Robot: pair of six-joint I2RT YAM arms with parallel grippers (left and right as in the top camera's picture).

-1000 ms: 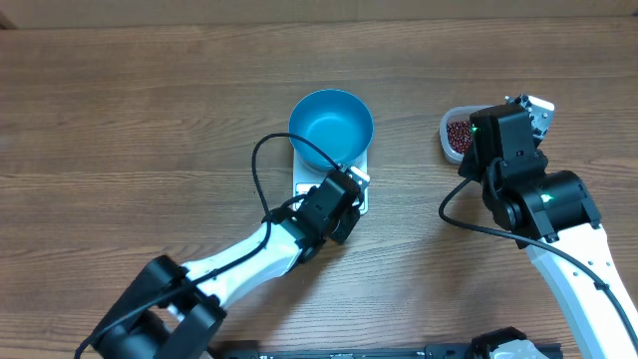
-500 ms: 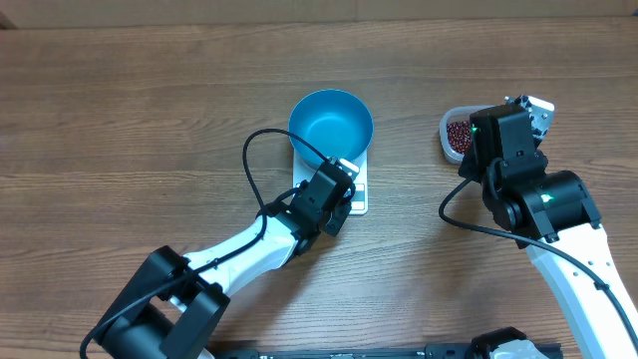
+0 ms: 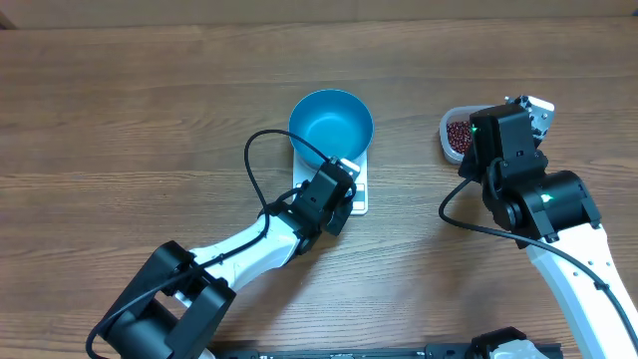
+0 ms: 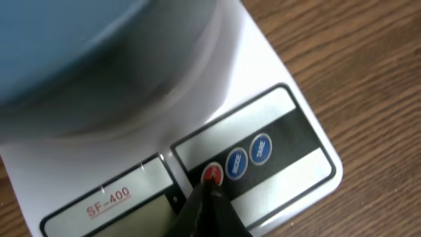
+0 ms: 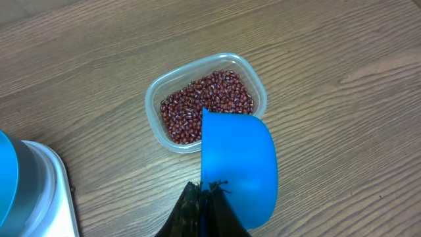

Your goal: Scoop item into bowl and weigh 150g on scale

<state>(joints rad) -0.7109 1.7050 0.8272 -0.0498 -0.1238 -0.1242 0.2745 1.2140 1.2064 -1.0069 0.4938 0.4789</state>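
Note:
The blue bowl (image 3: 331, 126) stands empty on the white scale (image 3: 360, 196). In the left wrist view my left gripper (image 4: 209, 189) is shut, its tip touching the red button (image 4: 212, 172) on the scale's (image 4: 263, 79) front panel, beside two blue buttons. The bowl's underside (image 4: 79, 39) fills the top of that view. Dark red beans (image 5: 207, 99) lie in a clear tub (image 5: 258, 82) at the right. My right gripper (image 5: 209, 189) is shut on a bright blue scoop (image 5: 238, 164), held just in front of the tub. The scoop's inside is hidden.
The tub of beans (image 3: 457, 135) sits right of the bowl, partly under my right arm (image 3: 518, 179). A black cable (image 3: 261, 160) loops off my left arm beside the scale. The scale's corner (image 5: 49, 191) shows at the left of the right wrist view.
My left gripper has shifted slightly left along the scale's front panel and settled on the red button. The right arm and scoop have not moved.

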